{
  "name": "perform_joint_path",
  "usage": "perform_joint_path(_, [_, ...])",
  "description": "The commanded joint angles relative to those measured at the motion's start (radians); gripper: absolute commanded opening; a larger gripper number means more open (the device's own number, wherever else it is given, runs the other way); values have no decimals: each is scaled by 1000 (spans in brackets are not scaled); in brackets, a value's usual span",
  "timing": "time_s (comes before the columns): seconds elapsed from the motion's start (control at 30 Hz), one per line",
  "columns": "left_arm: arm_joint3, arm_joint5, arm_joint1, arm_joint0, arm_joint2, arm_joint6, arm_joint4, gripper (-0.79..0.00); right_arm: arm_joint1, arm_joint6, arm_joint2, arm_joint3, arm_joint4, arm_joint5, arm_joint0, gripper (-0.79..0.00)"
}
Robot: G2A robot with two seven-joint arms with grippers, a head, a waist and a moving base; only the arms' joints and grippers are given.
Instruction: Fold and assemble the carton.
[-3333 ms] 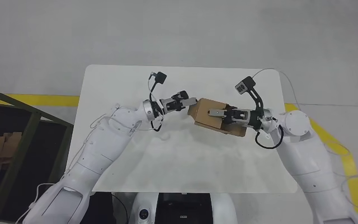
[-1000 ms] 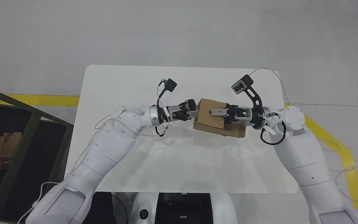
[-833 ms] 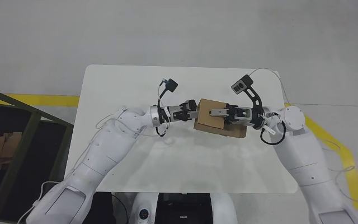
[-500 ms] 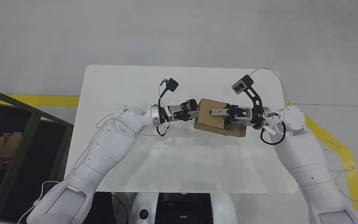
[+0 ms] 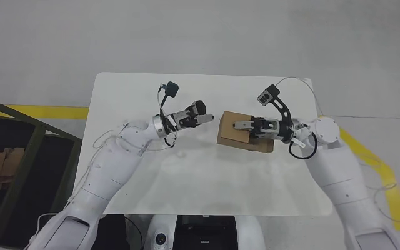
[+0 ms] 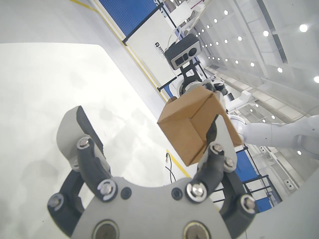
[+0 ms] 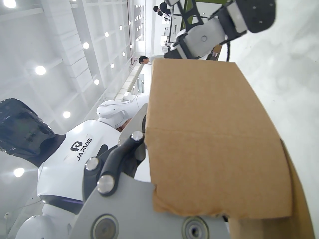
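A brown cardboard carton is held over the right middle of the white table. It looks boxed up, with closed faces and one flap edge toward the right arm. My right gripper is shut on a carton panel; in the right wrist view one of its fingers presses the carton and the other is hidden behind the cardboard. My left gripper is open just left of the carton, not touching it. In the left wrist view the left gripper holds nothing, and the carton hangs beyond it.
Bare tabletop lies in front of and behind both arms. A dark green rack stands on the floor to the left of the table. A yellow floor line runs behind it. The left gripper's body shows past the carton.
My left gripper has drawn back from the carton's left edge, leftward and slightly away. The right gripper still holds the carton at nearly the same spot.
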Motion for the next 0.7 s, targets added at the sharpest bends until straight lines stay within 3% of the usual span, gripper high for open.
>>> perform_joint_path(0.0, [-3, -56, 6, 8, -27, 29, 78, 0, -4, -16, -19, 33, -34, 6, 23, -785])
perform_joint_path(0.37, [-33, -116, 19, 106, -147, 406, 544, 0, -60, -92, -189, 229, -151, 25, 169, -785])
perform_joint_path(0.67, [-15, -150, 27, 141, -180, 516, 722, 0, -129, -131, -344, 352, -213, 11, 249, -785])
